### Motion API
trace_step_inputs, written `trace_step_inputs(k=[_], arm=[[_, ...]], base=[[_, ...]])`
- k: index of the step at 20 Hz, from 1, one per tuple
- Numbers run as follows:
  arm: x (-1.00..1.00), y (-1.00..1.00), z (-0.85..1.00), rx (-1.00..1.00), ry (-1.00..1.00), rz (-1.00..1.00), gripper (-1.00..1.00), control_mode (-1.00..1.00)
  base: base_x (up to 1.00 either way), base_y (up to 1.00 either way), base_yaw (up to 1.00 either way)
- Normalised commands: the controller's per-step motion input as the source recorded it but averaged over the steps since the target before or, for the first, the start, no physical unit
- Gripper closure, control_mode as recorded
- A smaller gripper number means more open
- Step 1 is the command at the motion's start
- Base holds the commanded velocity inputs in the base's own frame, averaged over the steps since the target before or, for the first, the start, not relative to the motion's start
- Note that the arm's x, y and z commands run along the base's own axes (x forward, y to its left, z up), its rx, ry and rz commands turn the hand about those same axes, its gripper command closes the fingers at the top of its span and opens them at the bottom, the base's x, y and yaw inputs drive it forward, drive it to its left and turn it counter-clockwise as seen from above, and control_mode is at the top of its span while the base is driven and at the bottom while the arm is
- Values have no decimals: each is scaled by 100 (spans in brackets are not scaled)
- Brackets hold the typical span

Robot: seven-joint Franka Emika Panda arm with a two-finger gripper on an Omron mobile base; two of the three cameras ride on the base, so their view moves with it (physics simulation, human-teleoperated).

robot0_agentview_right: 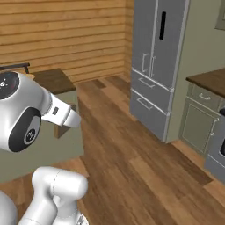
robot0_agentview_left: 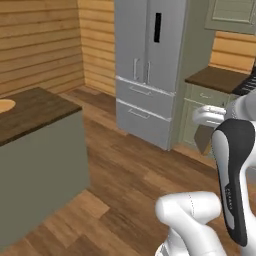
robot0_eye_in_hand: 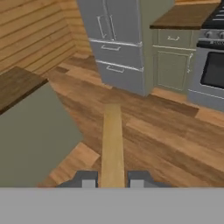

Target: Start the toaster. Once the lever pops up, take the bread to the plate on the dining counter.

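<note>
Pincer (robot0_eye_in_hand: 113, 178) clamped on one slice of bread (robot0_eye_in_hand: 112, 144) — in the hand view the slice is seen edge-on, a thin tan strip running up from between the two dark fingertips (robot0_eye_in_hand: 85, 178), one pressed against each face. It is held above the wooden floor (robot0_eye_in_hand: 144, 131), well clear of every surface. In the left base view a tan-brown piece (robot0_agentview_left: 203, 140) hangs just under the white hand by the arm's dark-panelled link; in the right base view the same brown square (robot0_agentview_right: 63, 130) shows beneath the white wrist, in front of the green panel.

One worktop (robot0_agentview_left: 35, 112) with a dark brown wood top and plain sage-green sides stands on the left of the left base view. At its far left edge lies one round light tan plate (robot0_agentview_left: 6, 105), cut off by the frame. The slice is well apart from that plate.

Across the floor stands one grey fridge (robot0_agentview_left: 150, 70) — two upper doors with upright handles and two drawers below. Beside it sits a green cabinet (robot0_agentview_left: 200, 115) under a second dark worktop (robot0_agentview_left: 217, 79). The hand view also shows one oven (robot0_eye_in_hand: 212, 70) with a dark window, right of that cabinet. Horizontal wood planking (robot0_agentview_left: 35, 45) covers the walls.
</note>
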Motion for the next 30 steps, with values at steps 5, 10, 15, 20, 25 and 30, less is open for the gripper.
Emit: trace_step_inputs(k=[5,10,15,20,25,30], arm=[[0,0,0,0,0,0,100,100],[0,0,0,0,0,0,100,100],[0,0,0,0,0,0,100,100],[0,0,0,0,0,0,100,100],[0,0,0,0,0,0,100,100],[0,0,0,0,0,0,100,100]], base=[[100,-53,46],[100,-56,44],[100,-55,44],[100,-59,42],[100,-65,38],[100,-57,35]])
